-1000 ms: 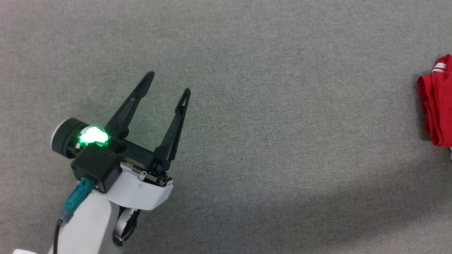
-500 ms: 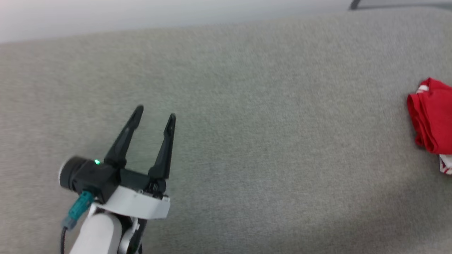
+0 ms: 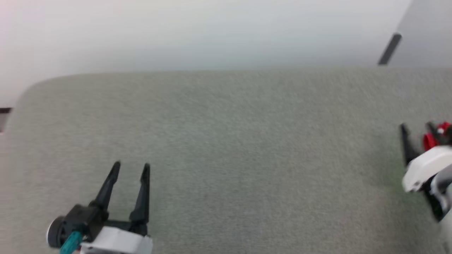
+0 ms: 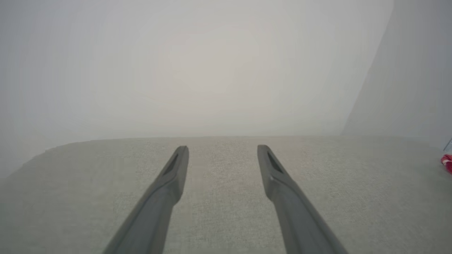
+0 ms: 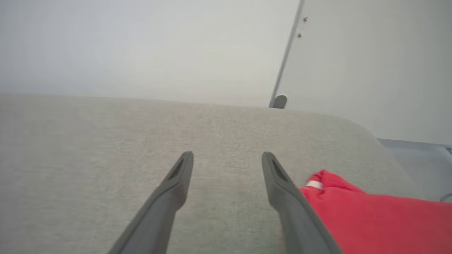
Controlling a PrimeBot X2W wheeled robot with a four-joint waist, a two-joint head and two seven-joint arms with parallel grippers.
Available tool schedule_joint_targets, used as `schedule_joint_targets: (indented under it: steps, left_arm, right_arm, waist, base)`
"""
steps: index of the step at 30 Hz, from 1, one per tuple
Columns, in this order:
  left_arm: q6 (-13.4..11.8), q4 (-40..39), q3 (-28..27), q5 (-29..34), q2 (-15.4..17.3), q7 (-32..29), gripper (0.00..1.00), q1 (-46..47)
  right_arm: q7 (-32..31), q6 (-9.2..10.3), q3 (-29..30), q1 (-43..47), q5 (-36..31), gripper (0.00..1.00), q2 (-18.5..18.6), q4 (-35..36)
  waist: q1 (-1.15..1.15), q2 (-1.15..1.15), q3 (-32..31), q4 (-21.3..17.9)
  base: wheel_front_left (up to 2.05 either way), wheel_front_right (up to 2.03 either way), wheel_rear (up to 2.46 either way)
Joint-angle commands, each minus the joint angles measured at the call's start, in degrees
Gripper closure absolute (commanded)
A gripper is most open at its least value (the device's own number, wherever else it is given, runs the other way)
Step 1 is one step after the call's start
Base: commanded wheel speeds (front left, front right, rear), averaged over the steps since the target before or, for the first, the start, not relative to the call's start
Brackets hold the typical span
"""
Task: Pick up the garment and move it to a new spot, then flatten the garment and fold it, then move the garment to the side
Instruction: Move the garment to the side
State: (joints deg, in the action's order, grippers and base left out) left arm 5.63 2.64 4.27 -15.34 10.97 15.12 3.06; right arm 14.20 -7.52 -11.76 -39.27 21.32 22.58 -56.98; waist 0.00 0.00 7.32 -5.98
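The garment (image 5: 370, 218), red with a bit of white trim, lies folded on the grey fabric surface (image 3: 247, 141) near its right end. My right gripper (image 5: 227, 154) stands open just left of it, nothing between the fingers; its right finger runs alongside the cloth. In the head view the right gripper (image 3: 416, 125) is at the right edge, with a red scrap of the garment (image 3: 443, 127) behind it. My left gripper (image 3: 131, 165) is open and empty at the lower left, far from the cloth. The left wrist view shows the left gripper (image 4: 222, 148) over bare fabric and the garment (image 4: 447, 163) at the far right edge.
The grey surface ends in rounded corners at the far left (image 3: 31, 88) and the far right (image 5: 356, 123). A pale wall stands behind it. A dark post (image 5: 280, 101) rises just past the back edge on the right.
The head camera has tilted up, so the back edge and wall now show. The right gripper has come into view at the right edge, open beside the garment. The left gripper stays open.
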Motion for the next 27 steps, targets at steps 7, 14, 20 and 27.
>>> schedule_joint_targets:
  steps: [7, 14, 20, 27]
  left_arm:
    - [1.0, 0.5, -3.1, 1.3, -0.4, 0.0, 0.00, -4.5]
    - [1.3, 0.7, -4.2, 2.2, -1.1, 0.0, 0.00, -5.8]
    - [1.5, 1.2, -5.4, 1.5, -1.7, 0.0, 0.00, -7.5]
    - [1.6, 0.7, -7.0, -0.1, -3.2, 0.0, 0.00, -11.2]
  right_arm:
    - [1.0, 0.07, -3.9, 12.7, 6.3, 0.00, -1.3, 15.5]
    - [1.0, 0.07, 0.8, 22.0, 6.0, 0.00, -3.4, 29.6]
    - [1.0, 0.07, 6.4, 29.8, 3.1, 0.00, -6.2, 39.1]
    - [-1.7, 0.07, 10.9, 37.7, 0.0, 0.00, -8.8, 47.7]
  waist:
    - [0.00, 0.00, -7.8, 6.6]
    - [0.00, 0.00, -8.8, 7.0]
    - [0.00, 0.00, -9.0, 6.6]
    - [0.00, 0.00, -8.9, 6.3]
  base:
    - [0.00, 0.00, 0.00]
    - [0.00, 0.00, 0.00]
    - [0.00, 0.00, 0.00]
    - [0.00, 0.00, 0.00]
